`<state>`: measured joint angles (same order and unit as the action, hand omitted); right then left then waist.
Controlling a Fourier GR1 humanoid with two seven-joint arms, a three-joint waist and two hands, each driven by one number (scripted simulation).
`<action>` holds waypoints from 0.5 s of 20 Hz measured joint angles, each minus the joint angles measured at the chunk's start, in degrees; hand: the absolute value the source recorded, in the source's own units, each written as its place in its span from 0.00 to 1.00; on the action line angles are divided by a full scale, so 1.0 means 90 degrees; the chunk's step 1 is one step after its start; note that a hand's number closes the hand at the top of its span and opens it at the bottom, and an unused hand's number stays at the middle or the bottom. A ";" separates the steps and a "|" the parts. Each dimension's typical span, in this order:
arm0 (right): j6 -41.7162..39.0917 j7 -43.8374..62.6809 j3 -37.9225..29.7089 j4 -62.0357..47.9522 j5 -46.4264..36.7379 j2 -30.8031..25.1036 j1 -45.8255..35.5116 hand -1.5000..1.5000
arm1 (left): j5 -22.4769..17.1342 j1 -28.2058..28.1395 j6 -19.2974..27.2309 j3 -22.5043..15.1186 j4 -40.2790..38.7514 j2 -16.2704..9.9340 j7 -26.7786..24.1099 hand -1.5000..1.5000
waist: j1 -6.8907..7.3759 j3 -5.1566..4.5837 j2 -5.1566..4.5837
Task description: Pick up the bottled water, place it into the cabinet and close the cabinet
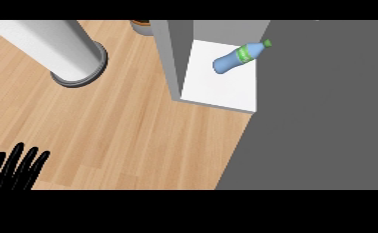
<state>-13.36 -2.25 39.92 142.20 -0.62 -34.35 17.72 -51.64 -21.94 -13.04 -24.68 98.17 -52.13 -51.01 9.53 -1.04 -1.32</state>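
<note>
Blue bottled water point(238, 57) with its green label was lying on its side on the white shelf of the cabinet point(221, 89) when I looked. My left hand point(21, 169) sat at the lower left edge, fingers straight and spread, holding nothing. Couldn't see the right hand anywhere.
</note>
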 measured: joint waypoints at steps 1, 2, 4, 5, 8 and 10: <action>-0.0032 0.0075 0.0014 -0.0015 0.0038 0.0037 -0.0091 1.00 | -0.0013 0.0005 -0.0019 0.0026 -0.0002 -0.0030 0.0011 0.00 | 0.0017 -0.0002 -0.0014; -0.0073 0.0157 0.0018 -0.0020 0.0075 0.0053 -0.0165 1.00 | -0.0024 0.0026 -0.0034 0.0066 -0.0002 -0.0050 0.0010 0.00 | 0.0025 -0.0004 -0.0026; -0.0139 0.0286 0.0029 -0.0032 0.0125 0.0096 -0.0267 1.00 | -0.0033 -0.0006 -0.0081 0.0101 0.0010 -0.0118 0.0022 0.00 | 0.0071 -0.0006 -0.0038; -0.0160 0.0341 0.0033 -0.0045 0.0156 0.0132 -0.0307 1.00 | -0.0035 -0.0002 -0.0106 0.0123 0.0010 -0.0149 0.0031 0.00 | 0.0081 -0.0008 -0.0048; -0.0213 0.0491 0.0039 -0.0093 0.0281 0.0260 -0.0391 1.00 | -0.0078 0.0014 -0.0163 0.0190 -0.0005 -0.0207 0.0061 0.00 | 0.0084 -0.0011 -0.0078; -0.0235 0.0569 0.0023 -0.0135 0.0387 0.0352 -0.0416 1.00 | -0.0104 0.0019 -0.0200 0.0237 -0.0020 -0.0244 0.0075 0.00 | 0.0106 -0.0015 -0.0099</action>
<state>-15.47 2.88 40.13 140.99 2.86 -31.18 13.98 -52.58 -21.76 -14.84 -22.55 97.99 -54.33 -50.34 10.49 -1.18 -2.21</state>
